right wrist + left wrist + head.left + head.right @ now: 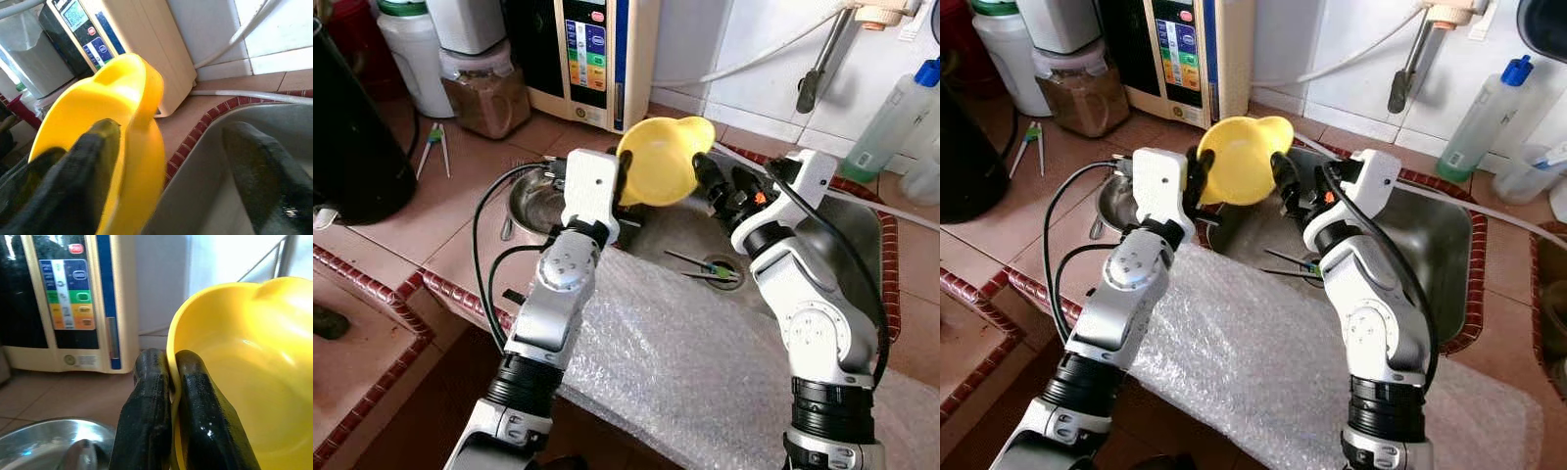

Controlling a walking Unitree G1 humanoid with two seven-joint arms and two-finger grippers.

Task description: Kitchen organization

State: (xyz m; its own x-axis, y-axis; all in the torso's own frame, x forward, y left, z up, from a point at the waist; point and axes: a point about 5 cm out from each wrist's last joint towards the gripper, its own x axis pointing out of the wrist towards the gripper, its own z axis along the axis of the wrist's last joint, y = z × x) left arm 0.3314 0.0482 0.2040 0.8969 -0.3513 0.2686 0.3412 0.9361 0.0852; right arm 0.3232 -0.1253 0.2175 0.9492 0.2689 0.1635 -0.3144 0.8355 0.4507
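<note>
Left hand is clamped on the rim of the yellow plastic bowl with a spout, held up over the steel sink, frame center-top. Right hand sits beside it, fingers spread wide.

Plastic, steel and tile at our sink

We see a glossy yellow plastic bowl, a brushed steel sink, dimpled clear bubble wrap, matt terracotta counter tiles and rubbery black fingers.
</note>
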